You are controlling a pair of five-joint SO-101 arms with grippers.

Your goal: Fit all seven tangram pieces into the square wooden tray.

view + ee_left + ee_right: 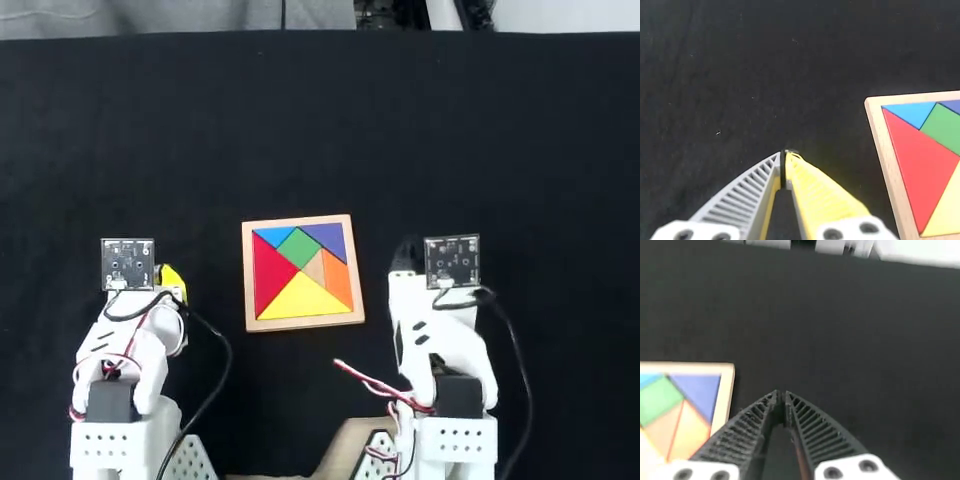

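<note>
**Tray Full, Both Grippers Closed Beside It**

At the near edge of the black table (300, 130), the two arms are standing side by side, the left arm on the left and the right arm on the right. Both are pointing toward the far side.

The left gripper (785, 153) is sitting over bare table just left of the tray (305, 322). Its jaws are pressing together tip to tip and gripping nothing. The right gripper (780, 393) is sitting over bare table just right of the tray. Its jaws are likewise meeting at the tips with nothing between them. Neither gripper is touching the tray.

The tray is lying flat between the two grippers, turned slightly from square with the table edge. All seven pieces are lying inside its rim, filling the square:

- The yellow triangle (300, 298) is lying along the near side.
- The red triangle (268, 275) is filling the left side.
- The orange parallelogram (338, 278) is lying against the right side.
- The tan triangle (315, 268) is sitting in the middle.
- The green square (298, 247) is sitting just beyond the tan triangle.
- The blue triangle (272, 236) is lying in the far left corner.
- The purple triangle (328, 238) is lying in the far right corner.

Beyond the tray, the table is running back to its far edge.
</note>
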